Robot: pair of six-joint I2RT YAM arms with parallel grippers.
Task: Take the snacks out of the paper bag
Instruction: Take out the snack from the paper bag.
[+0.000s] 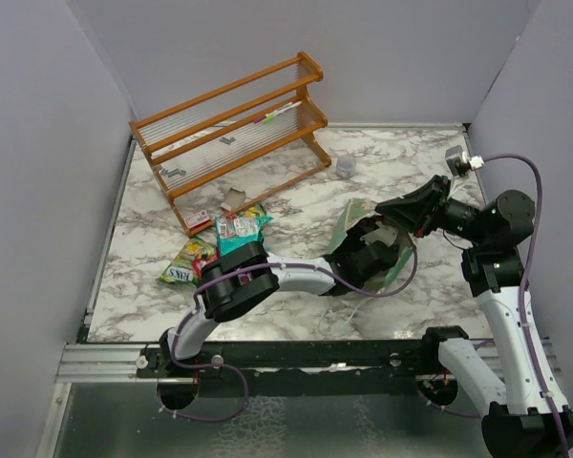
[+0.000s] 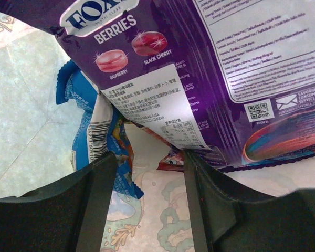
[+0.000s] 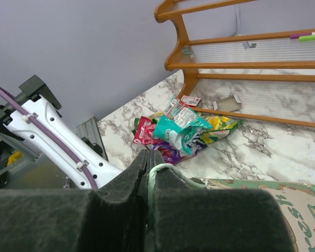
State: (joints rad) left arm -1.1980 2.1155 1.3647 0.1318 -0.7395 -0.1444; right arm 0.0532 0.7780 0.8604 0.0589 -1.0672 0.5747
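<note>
**A:** Whereabouts of the paper bag (image 1: pixel 345 225)?

**B:** Lying on its side on the marble table (image 1: pixel 296 205), right of centre, mouth facing the robot.

**A:** Held by anything?

**B:** Pinched at the upper rim by the right gripper (image 1: pixel 393 209). In the right wrist view, fingers (image 3: pixel 121 189) pressed flat together on a pale green edge of the bag, with no gap to speak of.

**A:** And the left gripper (image 1: pixel 361 260)?

**B:** Reaching into the bag's mouth. Spread wide in the left wrist view, the two dark fingers well apart with nothing clamped between them. Hard to say whether touching anything.

**A:** Anything inside?

**B:** Yes. Just beyond those fingers, a purple Fox's Berries packet (image 2: pixel 215 63), its white label hanging down towards the gap. Beneath it to the left, a blue wrapper (image 2: pixel 76 92) with a barcode, plus a sliver of red wrapper (image 2: pixel 170 160) lower down.

**A:** Already out?

**B:** A heap on the table, left of the bag and in front of the wooden rack (image 1: pixel 231 124). On top, a teal packet (image 1: pixel 241 229); nearest the table's edge, a green-yellow packet (image 1: pixel 183 269). Also a pink-red packet (image 3: pixel 144 131) and a second purple packet (image 3: pixel 167 153), clearer from the right wrist.

**A:** Anything else?

**B:** A small grey cup (image 1: pixel 347 166) near the rack's right end, well apart from the bag.
</note>
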